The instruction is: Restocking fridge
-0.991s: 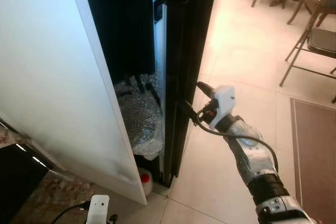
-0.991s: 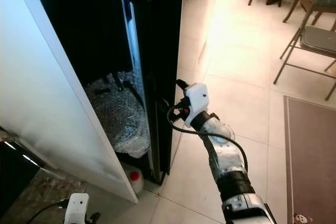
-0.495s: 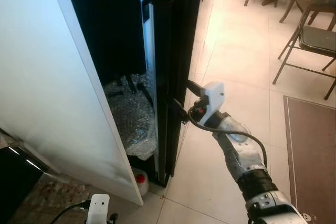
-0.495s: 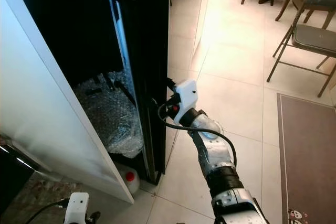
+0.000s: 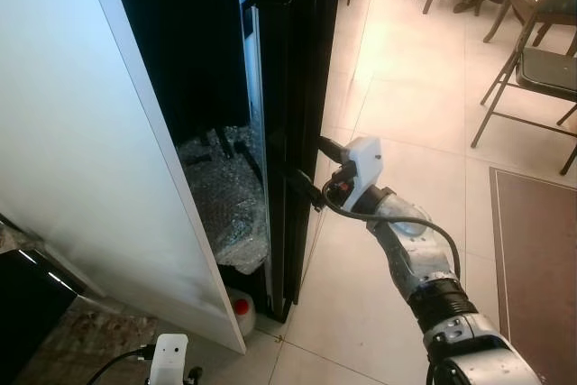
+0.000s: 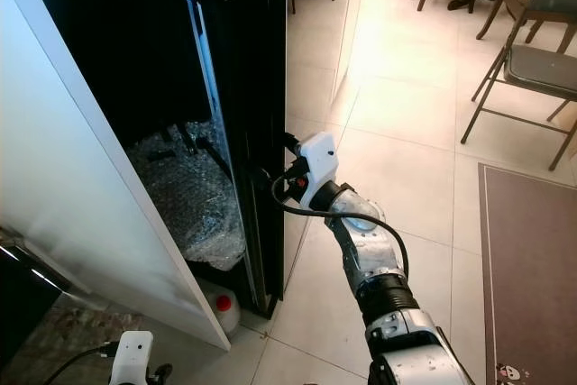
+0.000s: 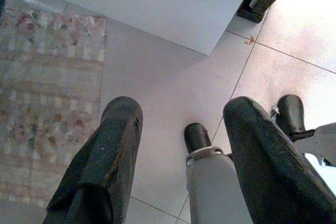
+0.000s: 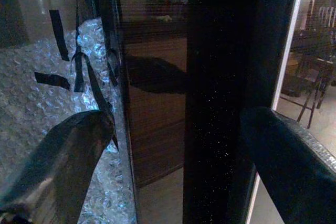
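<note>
While the black fridge door (image 5: 302, 87) stands edge-on before the robot, the right gripper (image 5: 315, 174) reaches to that edge at about mid-height, its two black fingers spread wide so that one lies on either side of the door's thickness. The right wrist view confirms this: the dark door edge runs between the parted fingers (image 8: 58, 156), and neither finger can be seen pressing on it. A black cable (image 5: 379, 223) loops from the white wrist housing (image 5: 363, 169) back along the silver forearm. Left of the door, a mass of bubble wrap (image 5: 225, 209) crossed with strips of black tape sits low in the dark gap between the door and a broad white panel (image 5: 81, 132). A white bottle with a red cap (image 5: 240, 308) stands on the tiled floor (image 5: 406, 105) at the foot of the panel. The left gripper (image 7: 178, 156) hangs low, fingers apart, above pale tiles beside a floral rug (image 7: 47, 77). Folding chairs (image 5: 532, 69) stand well apart at far right.
</note>
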### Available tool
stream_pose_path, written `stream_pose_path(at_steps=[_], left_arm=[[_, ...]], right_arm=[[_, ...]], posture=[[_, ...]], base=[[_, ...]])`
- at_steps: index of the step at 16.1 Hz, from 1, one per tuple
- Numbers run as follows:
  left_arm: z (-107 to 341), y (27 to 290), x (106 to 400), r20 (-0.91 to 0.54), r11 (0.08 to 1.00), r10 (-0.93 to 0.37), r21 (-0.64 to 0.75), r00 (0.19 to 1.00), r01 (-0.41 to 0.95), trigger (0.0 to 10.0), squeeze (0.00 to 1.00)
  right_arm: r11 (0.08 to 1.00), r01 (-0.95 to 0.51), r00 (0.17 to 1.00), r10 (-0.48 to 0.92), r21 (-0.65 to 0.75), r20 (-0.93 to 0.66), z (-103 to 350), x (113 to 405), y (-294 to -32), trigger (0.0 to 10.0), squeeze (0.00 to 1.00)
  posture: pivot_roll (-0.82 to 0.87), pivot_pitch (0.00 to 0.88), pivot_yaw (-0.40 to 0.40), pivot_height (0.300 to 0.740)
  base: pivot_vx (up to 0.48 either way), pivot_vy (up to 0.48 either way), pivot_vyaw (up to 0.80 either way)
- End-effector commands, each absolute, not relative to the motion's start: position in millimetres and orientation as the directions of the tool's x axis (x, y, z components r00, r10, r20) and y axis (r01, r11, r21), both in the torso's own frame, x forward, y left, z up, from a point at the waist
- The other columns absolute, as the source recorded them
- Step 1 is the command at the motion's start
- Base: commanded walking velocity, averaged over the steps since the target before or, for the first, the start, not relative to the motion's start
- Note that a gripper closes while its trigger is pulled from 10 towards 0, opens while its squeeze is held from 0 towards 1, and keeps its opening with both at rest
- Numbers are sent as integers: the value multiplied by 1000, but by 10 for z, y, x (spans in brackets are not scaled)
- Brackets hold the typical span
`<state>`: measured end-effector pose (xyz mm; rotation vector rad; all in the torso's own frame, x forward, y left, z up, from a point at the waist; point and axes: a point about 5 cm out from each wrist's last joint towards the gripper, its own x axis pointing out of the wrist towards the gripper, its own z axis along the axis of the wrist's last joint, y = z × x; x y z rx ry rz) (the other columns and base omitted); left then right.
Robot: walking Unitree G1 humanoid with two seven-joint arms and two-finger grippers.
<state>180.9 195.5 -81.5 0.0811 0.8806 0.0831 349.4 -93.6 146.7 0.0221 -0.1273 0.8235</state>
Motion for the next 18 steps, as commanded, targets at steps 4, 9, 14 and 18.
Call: stream_pose_path(at_steps=[4, 9, 14, 18], left_arm=[[-841, 1981, 1753, -779, 992, 118, 119, 615, -40, 10000, 0], [-845, 1994, 1741, -781, 992, 124, 120, 612, -48, 10000, 0], [-844, 2008, 1742, -782, 991, 127, 122, 610, -50, 10000, 0], [-863, 1973, 1711, -789, 992, 117, 118, 603, -39, 10000, 0]], right_arm=[[656, -752, 647, 752, -56, 127, 1598, 3606, -890, 10000, 0], [642, -765, 632, 764, -50, 132, 1677, 3679, -848, 10000, 0], [685, -727, 678, 727, -45, 113, 1724, 3788, -905, 10000, 0], [751, -658, 737, 657, -52, 161, 1586, 3682, -1112, 10000, 0]], posture=[[-148, 56, 4, 740], [-135, 51, -5, 740], [-137, 60, -3, 740], [-154, 73, -4, 740]], base=[[0, 0, 0], [0, 0, 0], [0, 0, 0], [0, 0, 0]])
